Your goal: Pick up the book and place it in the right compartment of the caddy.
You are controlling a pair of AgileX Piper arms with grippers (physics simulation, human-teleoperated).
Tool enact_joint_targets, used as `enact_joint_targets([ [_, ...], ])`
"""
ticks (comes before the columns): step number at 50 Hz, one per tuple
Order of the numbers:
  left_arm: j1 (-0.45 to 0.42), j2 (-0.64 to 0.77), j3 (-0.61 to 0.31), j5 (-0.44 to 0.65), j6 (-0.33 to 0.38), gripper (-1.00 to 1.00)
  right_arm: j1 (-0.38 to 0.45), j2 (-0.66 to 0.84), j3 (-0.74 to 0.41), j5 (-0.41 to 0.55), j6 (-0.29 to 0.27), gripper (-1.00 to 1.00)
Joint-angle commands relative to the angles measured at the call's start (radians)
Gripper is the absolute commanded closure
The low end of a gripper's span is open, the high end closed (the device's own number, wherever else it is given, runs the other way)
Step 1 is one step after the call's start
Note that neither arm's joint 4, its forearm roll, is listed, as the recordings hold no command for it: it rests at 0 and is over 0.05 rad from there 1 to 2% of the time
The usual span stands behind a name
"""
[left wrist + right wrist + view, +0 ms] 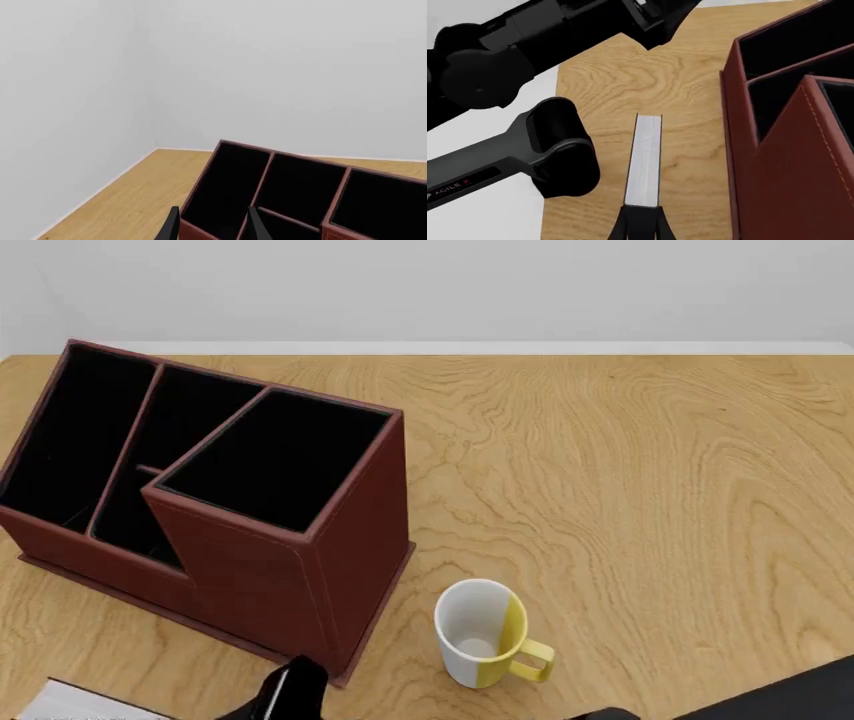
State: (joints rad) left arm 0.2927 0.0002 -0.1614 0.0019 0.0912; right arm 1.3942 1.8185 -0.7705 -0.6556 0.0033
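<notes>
The book point(646, 160) shows edge-on in the right wrist view, a white page block between thin black covers. My right gripper point(641, 214) is shut on its near end, and the book points away along the caddy's front wall. A white strip of the book point(94, 702) shows at the front view's bottom left. The reddish-brown caddy point(267, 580) stands at the left; its right compartment point(274, 465) is the tall square opening. My left gripper point(213, 209) is open and empty, facing the caddy point(267, 172) from the near side. It is out of the front view.
A white and yellow mug point(478, 635) stands upright just right of the caddy's near corner. A black arm part point(287, 695) shows at the bottom edge by that corner. The right arm point(787, 695) enters at bottom right. The left arm point(527, 50) crosses beside the book.
</notes>
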Motion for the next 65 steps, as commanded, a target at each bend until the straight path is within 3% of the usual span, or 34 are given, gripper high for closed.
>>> enact_joint_targets([
  [1,0.0,0.0,-0.004,-0.001,0.004,-1.0,0.003,-0.105,0.038,0.01,0.011,1.0],
  [7,-0.002,0.0,-0.013,0.005,0.003,-1.0,-0.016,-0.156,0.076,0.008,-0.009,1.0],
  [28,-0.003,0.0,-0.031,0.017,0.002,-1.0,0.005,-0.304,0.172,0.066,0.013,1.0],
  [44,-0.019,0.0,-0.065,0.041,0.012,-1.0,0.008,-0.482,0.206,0.174,-0.007,1.0],
  [65,-0.038,0.0,-0.011,0.022,-0.01,-1.0,-0.03,-0.7,0.196,0.354,-0.037,1.0],
])
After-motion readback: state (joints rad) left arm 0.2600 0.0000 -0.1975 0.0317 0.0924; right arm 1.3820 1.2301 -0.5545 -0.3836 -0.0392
